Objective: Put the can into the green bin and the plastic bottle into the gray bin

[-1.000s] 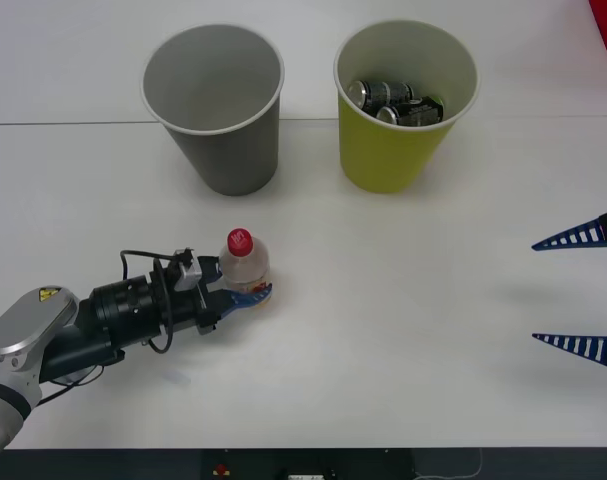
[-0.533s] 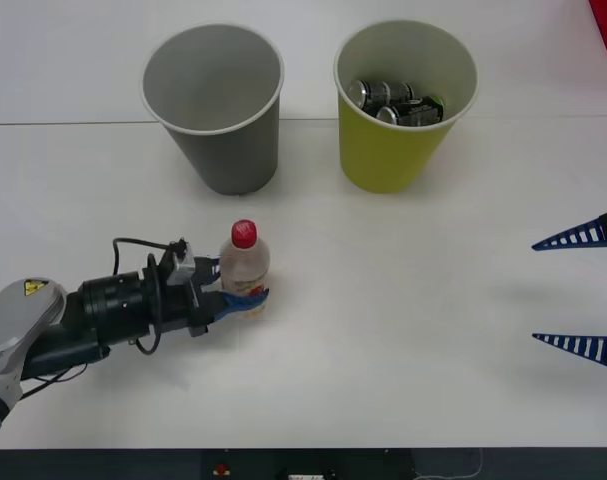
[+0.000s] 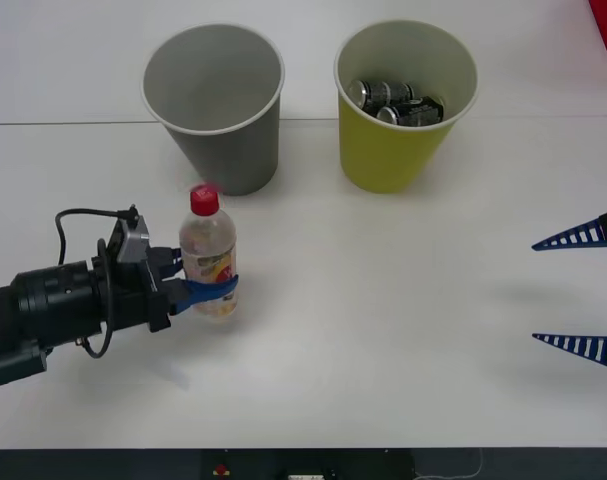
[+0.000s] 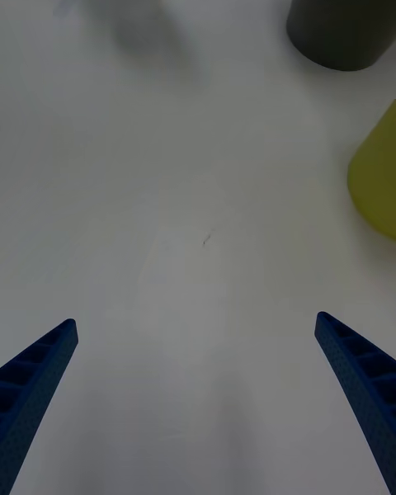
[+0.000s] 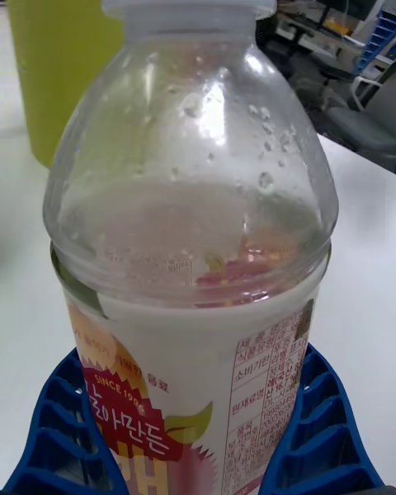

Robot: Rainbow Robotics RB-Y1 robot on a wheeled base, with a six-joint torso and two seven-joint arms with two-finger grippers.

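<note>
My left gripper point(image 3: 209, 290) is shut on the plastic bottle point(image 3: 208, 250), a small clear bottle with a red cap and pale label, held upright above the table's left side. Up close, the bottle point(image 5: 194, 239) sits between the blue fingers point(image 5: 322, 437). Behind it stands the gray bin point(image 3: 215, 105), nothing visible inside. To its right the green bin point(image 3: 403, 100) holds several dark cans point(image 3: 393, 100). My right gripper point(image 3: 583, 290) waits open at the right edge, fingers point(image 4: 363, 388) spread over bare table.
The white table point(image 3: 383, 330) has free room across its middle and front. A seam runs across the table behind the bins. The gray bin's base point(image 4: 342, 16) and the green bin's side point(image 4: 375, 181) appear in the right wrist view.
My left gripper has lifted the bottle off the table and carried it left and upward, toward the gray bin. The arm has drawn back. The right gripper has not moved.
</note>
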